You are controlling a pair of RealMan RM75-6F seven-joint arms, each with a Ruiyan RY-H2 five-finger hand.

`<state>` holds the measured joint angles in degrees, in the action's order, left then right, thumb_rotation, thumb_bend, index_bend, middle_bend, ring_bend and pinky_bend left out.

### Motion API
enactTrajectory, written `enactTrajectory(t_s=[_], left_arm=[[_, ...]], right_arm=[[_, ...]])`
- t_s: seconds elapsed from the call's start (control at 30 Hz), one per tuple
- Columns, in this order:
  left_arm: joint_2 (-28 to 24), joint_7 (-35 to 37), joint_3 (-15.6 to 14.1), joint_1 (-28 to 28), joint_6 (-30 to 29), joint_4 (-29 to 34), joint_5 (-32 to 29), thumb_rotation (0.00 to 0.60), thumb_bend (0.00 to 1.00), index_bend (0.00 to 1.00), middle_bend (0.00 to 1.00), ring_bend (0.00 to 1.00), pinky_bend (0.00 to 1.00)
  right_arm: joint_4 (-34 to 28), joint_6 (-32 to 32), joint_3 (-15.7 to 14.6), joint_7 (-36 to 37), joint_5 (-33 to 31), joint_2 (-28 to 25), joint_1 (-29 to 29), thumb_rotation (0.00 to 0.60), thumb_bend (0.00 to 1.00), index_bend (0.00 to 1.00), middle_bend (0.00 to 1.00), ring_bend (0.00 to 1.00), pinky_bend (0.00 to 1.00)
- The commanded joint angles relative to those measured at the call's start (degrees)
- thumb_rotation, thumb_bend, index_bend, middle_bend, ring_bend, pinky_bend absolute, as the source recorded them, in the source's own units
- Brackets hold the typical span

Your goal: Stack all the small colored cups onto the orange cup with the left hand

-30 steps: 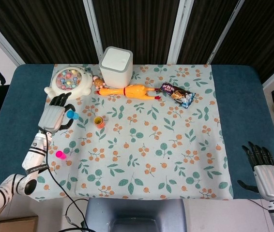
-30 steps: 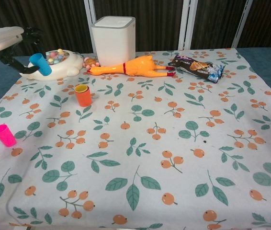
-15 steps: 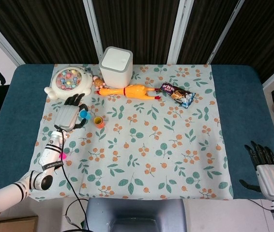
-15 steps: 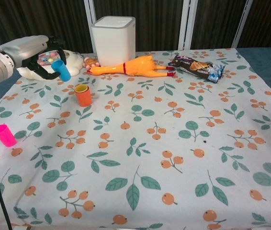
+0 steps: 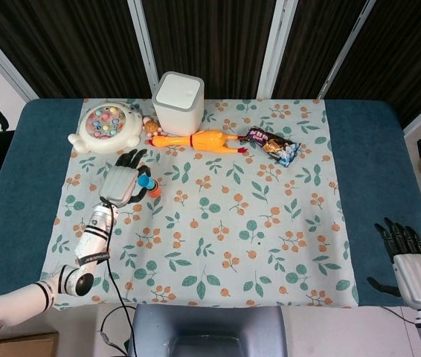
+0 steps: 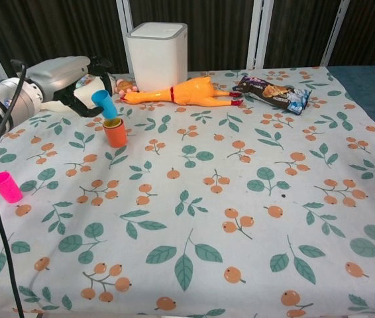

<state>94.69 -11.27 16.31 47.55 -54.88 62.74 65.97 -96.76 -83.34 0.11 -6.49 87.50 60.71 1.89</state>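
While the left hand grips the blue cup, it hangs tilted just above the orange cup.

Both hands look the same: grey shell backs with black fingers. Left hand, lower left, has a white forearm, black bands, black cable. Right hand sits lower right.
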Motion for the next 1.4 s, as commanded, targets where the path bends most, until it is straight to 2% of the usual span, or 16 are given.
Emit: enactTrajectory(t_s=[0.03, 0.87, 1.0, 1.03, 1.1, 1.17, 1.4], left_arm=[[0.6, -0.4, 0.0, 0.4, 0.0, -0.6, -0.3, 0.600, 0.36, 0.54, 0.06, 0.00, 0.14], [3.1, -0.2, -0.7, 1.3, 2.3, -5.9, -1.3, 0.600, 0.36, 0.51, 0.06, 0.00, 0.14], [3.2, 0.5, -0.8, 1.3, 2.7, -6.5, -1.2, 0.600, 0.37, 0.41, 0.06, 0.00, 0.14], [3.2, 0.7, -0.9, 1.3, 2.9, -6.5, -1.1, 0.600, 0.37, 0.34, 0.06, 0.00, 0.14], [2.9, 0.9, -1.0, 1.3, 3.3, -6.3, -1.1, 0.600, 0.37, 0.13, 0.05, 0.00, 0.14], [2.5, 1.0, -1.0, 1.2, 3.7, -5.7, -1.3, 0.600, 0.37, 0.01, 0.03, 0.00, 0.14], [-0.7, 2.4, -1.5, -0.3, 2.3, -0.3, -0.1, 0.600, 0.36, 0.00, 0.00, 0.00, 0.14]], right_arm=[[0.0, -0.2, 0.0, 0.3, 0.0, -0.1, -0.1, 0.600, 0.22, 0.00, 0.00, 0.00, 0.00], [0.1, -0.6, 0.1, 0.6, 0.0, -0.3, -0.3, 0.600, 0.22, 0.00, 0.00, 0.00, 0.00], [0.1, -0.6, 0.2, 0.7, -0.1, -0.3, -0.3, 0.600, 0.22, 0.00, 0.00, 0.00, 0.00], [0.1, -0.6, 0.2, 0.7, -0.1, -0.3, -0.3, 0.600, 0.22, 0.00, 0.00, 0.00, 0.00], [0.1, -0.6, 0.2, 0.7, -0.1, -0.3, -0.3, 0.600, 0.22, 0.00, 0.00, 0.00, 0.00], [0.1, -0.6, 0.2, 0.6, -0.1, -0.3, -0.3, 0.600, 0.22, 0.00, 0.00, 0.00, 0.00], [0.1, -0.7, 0.1, 0.7, 0.1, -0.2, -0.3, 0.600, 0.22, 0.00, 0.00, 0.00, 0.00]])
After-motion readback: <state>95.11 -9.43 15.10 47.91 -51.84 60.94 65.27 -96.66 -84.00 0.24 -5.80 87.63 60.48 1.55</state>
